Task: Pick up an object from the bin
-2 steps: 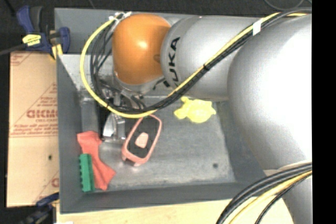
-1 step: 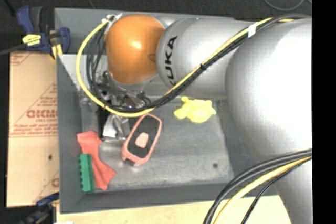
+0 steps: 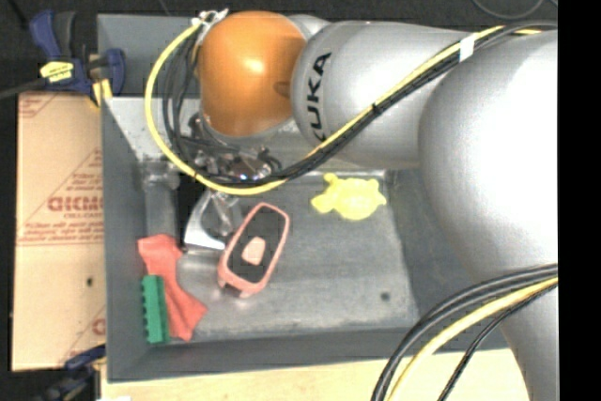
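My gripper hangs low over the left half of the bin, under the arm's orange cover. Just below it and to the right lies a pink-rimmed oval thing with a black face, tilted on the bin floor. A salmon-red rubbery thing lies lower left of the gripper, by the left wall. Beside it stands a green ridged block. A flat yellow thing lies to the gripper's right, just in front of the arm. Nothing shows as held.
The big silver arm covers the bin's back and right side. Yellow and black cables loop round the wrist. Bare bin floor lies between the pink oval thing and the front right corner.
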Controlling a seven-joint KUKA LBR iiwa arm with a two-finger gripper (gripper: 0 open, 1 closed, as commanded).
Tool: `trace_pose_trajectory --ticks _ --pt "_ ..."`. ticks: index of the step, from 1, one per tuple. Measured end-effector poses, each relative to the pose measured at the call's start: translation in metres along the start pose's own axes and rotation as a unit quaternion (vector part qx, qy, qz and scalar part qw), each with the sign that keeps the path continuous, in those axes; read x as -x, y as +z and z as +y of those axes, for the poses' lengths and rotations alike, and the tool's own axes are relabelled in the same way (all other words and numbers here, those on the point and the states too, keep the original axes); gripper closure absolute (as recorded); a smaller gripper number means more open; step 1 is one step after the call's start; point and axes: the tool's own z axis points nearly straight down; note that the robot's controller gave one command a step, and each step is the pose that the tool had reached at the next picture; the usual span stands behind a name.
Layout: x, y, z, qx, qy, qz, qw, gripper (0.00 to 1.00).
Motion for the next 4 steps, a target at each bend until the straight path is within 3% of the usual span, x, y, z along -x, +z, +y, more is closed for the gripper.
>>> trace_pose_trajectory --ticks 1,2,4 --pt "0.005 0.041 0.002 0.001 -0.151 0.0016 0.9885 0.0" --pt "0.031 0.072 0.01 0.003 -0.278 0.0026 0.9605 1.0" --pt "0.03 0.069 0.01 0.003 -0.278 0.0031 0.9606 1.0"
